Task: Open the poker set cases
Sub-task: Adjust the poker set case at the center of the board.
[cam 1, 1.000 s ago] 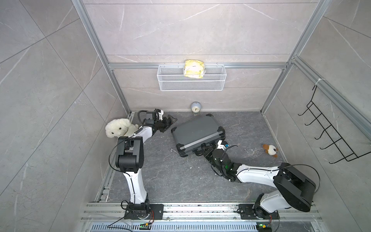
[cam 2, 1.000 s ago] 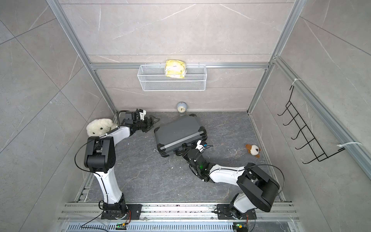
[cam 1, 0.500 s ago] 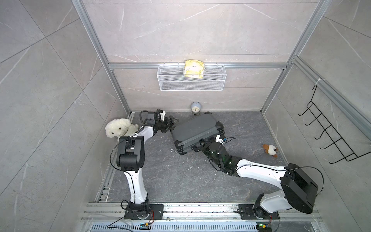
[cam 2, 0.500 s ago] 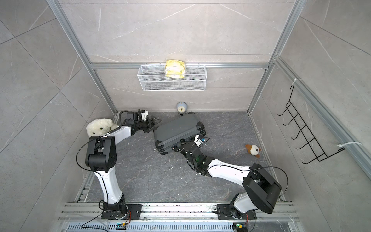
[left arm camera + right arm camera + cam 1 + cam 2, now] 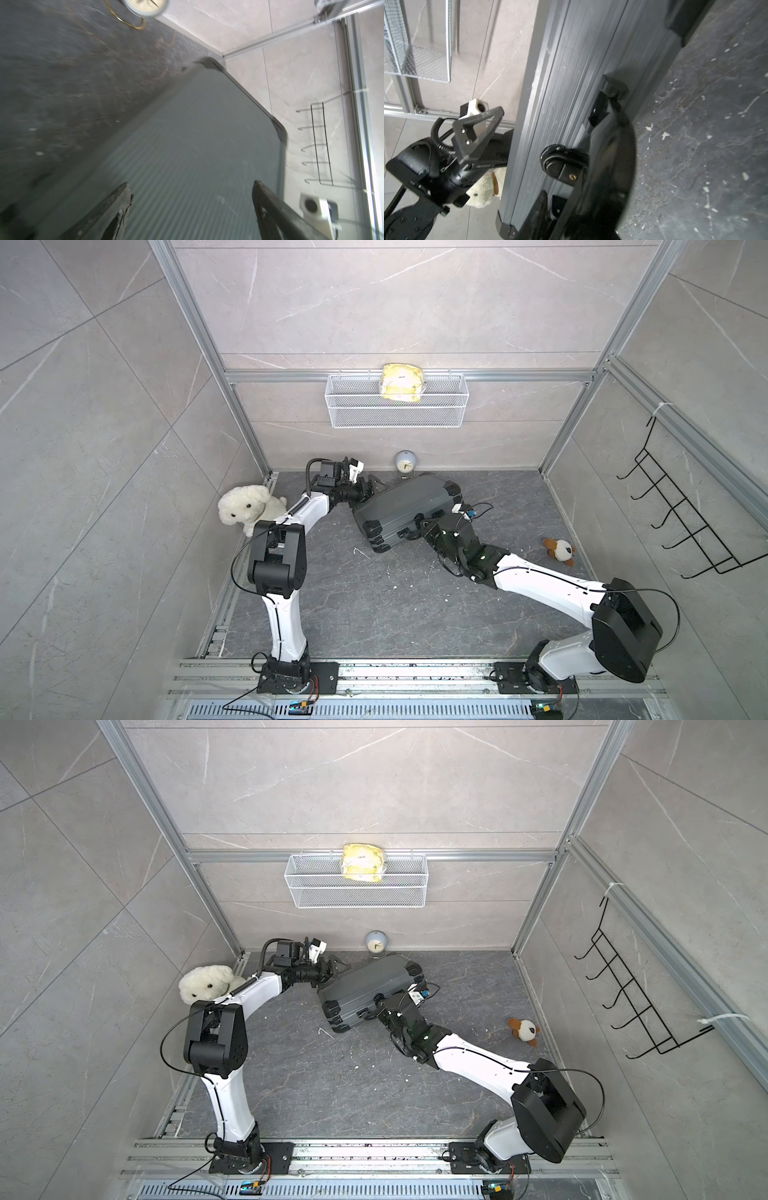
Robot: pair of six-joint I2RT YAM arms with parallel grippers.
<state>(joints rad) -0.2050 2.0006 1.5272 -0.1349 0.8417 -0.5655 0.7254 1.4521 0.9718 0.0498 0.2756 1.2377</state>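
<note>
The poker set case (image 5: pixel 405 506) (image 5: pixel 368 984), dark grey, ribbed and closed, lies askew near the back of the floor in both top views. My right gripper (image 5: pixel 420 526) (image 5: pixel 377 1011) (image 5: pixel 562 199) is at its front side, shut on the black handle (image 5: pixel 612 135). My left gripper (image 5: pixel 371 488) (image 5: pixel 337 968) (image 5: pixel 190 182) is open at the case's back left corner. Its two fingers (image 5: pixel 121 199) stand apart over the ribbed lid (image 5: pixel 197 145). The inside of the case is hidden.
A white plush dog (image 5: pixel 249 510) sits against the left wall beside my left arm. A small clock (image 5: pixel 405 462) stands at the back wall just behind the case. A small brown plush (image 5: pixel 559 549) lies at the right. A wire basket (image 5: pixel 395 414) and hook rack (image 5: pixel 681 526) hang on the walls.
My right arm has lifted the handle up and a little back, and the case's front side has tilted up. The left gripper now reaches over the case's corner.
</note>
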